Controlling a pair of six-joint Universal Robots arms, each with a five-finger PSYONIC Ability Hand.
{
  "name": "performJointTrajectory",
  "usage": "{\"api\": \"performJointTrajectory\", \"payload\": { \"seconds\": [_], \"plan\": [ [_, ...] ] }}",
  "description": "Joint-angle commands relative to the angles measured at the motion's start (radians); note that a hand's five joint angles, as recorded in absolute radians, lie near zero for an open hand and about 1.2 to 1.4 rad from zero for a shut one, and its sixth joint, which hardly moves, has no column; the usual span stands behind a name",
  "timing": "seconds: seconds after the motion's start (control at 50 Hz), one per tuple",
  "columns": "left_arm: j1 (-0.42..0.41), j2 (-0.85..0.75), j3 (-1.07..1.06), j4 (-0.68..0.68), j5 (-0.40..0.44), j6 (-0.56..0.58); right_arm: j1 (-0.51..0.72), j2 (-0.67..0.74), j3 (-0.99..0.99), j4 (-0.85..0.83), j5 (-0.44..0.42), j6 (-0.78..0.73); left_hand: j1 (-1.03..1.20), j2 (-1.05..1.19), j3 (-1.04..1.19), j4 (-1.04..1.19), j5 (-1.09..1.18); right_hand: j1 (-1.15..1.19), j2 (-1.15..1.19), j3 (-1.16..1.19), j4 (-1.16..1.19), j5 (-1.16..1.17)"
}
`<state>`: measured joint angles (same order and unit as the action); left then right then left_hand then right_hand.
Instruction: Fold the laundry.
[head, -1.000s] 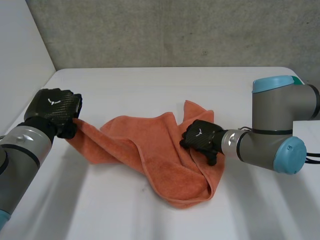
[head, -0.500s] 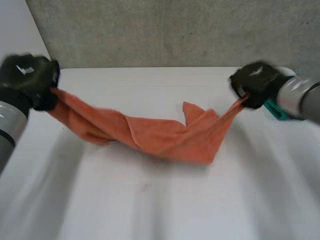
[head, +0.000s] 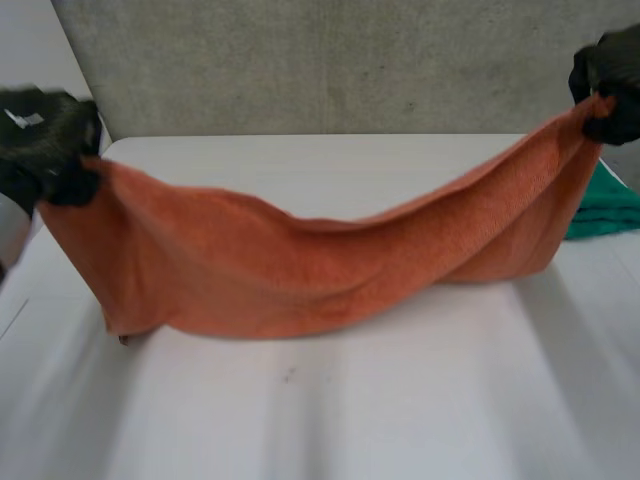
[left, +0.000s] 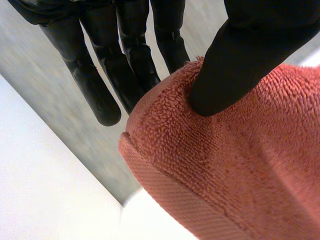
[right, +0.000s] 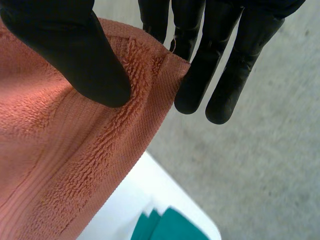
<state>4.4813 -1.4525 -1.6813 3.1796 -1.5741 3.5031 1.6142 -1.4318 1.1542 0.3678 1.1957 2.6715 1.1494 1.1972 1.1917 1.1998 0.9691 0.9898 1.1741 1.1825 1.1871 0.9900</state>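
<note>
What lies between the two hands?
In the head view, the orange towel sags between left hand and right hand, each pinching a corner.

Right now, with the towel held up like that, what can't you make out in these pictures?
Head view: the orange towel hangs like a curtain, hiding the strip of table behind it.
Head view: the green cloth is partly behind the towel and cut by the picture's edge; its shape is unknown.
Head view: the right robot hand is cut off by the corner.
</note>
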Motion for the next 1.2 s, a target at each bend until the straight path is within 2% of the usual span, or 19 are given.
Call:
{"api": "performJointTrajectory", "payload": {
  "seconds": [0.02, 0.12, 0.24, 0.34, 0.42, 0.56, 0.7, 0.8, 0.88, 0.96, 1.04, 1.08, 1.16, 1.2],
  "plan": [
    [-0.002, -0.262, 0.066, 0.006, -0.007, 0.048, 0.059, 0.188, -0.047, -0.012, 0.154, -0.148, 0.247, 0.199, 0.205, 0.196, 0.253, 0.406, 0.222, 0.214, 0.209, 0.232],
    [-0.011, -0.422, 0.24, 0.008, -0.015, 0.085, 0.156, 0.345, -0.198, -0.082, 0.26, -0.163, 0.247, 0.199, 0.205, 0.196, 0.253, 0.406, 0.222, 0.214, 0.209, 0.232],
    [-0.025, -0.512, 0.601, 0.026, -0.079, 0.074, 0.23, 0.418, -0.393, -0.311, 0.283, -0.082, 0.247, 0.199, 0.205, 0.196, 0.253, 0.406, 0.222, 0.214, 0.209, 0.232],
    [-0.027, -0.508, 0.801, 0.169, -0.119, 0.044, 0.234, 0.413, -0.511, -0.619, 0.298, 0.072, 0.247, 0.199, 0.205, 0.196, 0.253, 0.406, 0.222, 0.214, 0.209, 0.232],
    [-0.025, -0.493, 0.81, 0.298, -0.133, -0.022, 0.237, 0.395, -0.507, -0.734, 0.315, 0.122, 0.247, 0.199, 0.205, 0.196, 0.253, 0.406, 0.222, 0.214, 0.209, 0.232],
    [-0.007, -0.43, 0.602, 0.342, -0.113, -0.079, 0.234, 0.398, -0.433, -0.629, 0.288, 0.122, 0.247, 0.199, 0.205, 0.196, 0.253, 0.406, 0.222, 0.214, 0.209, 0.232],
    [0.022, -0.437, 0.373, 0.338, -0.05, -0.081, 0.227, 0.415, -0.317, -0.531, 0.2, 0.102, 0.247, 0.199, 0.205, 0.196, 0.253, 0.406, 0.222, 0.214, 0.209, 0.232],
    [0.024, -0.447, 0.187, 0.347, 0.002, -0.072, 0.224, 0.491, -0.223, -0.408, 0.137, 0.01, 0.247, 0.199, 0.205, 0.196, 0.253, 0.406, 0.222, 0.214, 0.209, 0.232],
    [0.032, -0.48, 0.066, 0.353, 0.043, -0.065, 0.213, 0.54, -0.136, -0.333, 0.133, -0.106, 0.247, 0.199, 0.205, 0.196, 0.253, 0.406, 0.222, 0.214, 0.209, 0.232],
    [0.033, -0.509, -0.015, 0.347, 0.063, -0.056, 0.152, 0.53, -0.041, -0.303, 0.12, -0.198, 0.247, 0.199, 0.205, 0.196, 0.253, 0.406, 0.222, 0.214, 0.209, 0.232],
    [0.053, -0.474, -0.093, 0.341, 0.065, 0.031, 0.104, 0.476, 0.024, -0.291, 0.13, -0.238, 0.247, 0.199, 0.205, 0.196, 0.253, 0.406, 0.222, 0.214, 0.209, 0.232],
    [0.09, -0.404, -0.144, 0.322, 0.066, 0.115, 0.083, 0.438, 0.047, -0.276, 0.13, -0.24, 0.247, 0.199, 0.205, 0.196, 0.253, 0.406, 0.222, 0.214, 0.209, 0.232],
    [0.156, -0.251, -0.242, 0.252, 0.068, 0.247, 0.023, 0.324, 0.104, -0.141, 0.131, -0.252, 0.247, 0.199, 0.205, 0.196, 0.253, 0.406, 0.222, 0.214, 0.209, 0.232],
    [0.17, -0.185, -0.274, 0.202, 0.068, 0.289, -0.016, 0.268, 0.14, -0.012, 0.121, -0.28, 0.247, 0.199, 0.205, 0.196, 0.253, 0.406, 0.222, 0.214, 0.209, 0.232]
  ]
}}
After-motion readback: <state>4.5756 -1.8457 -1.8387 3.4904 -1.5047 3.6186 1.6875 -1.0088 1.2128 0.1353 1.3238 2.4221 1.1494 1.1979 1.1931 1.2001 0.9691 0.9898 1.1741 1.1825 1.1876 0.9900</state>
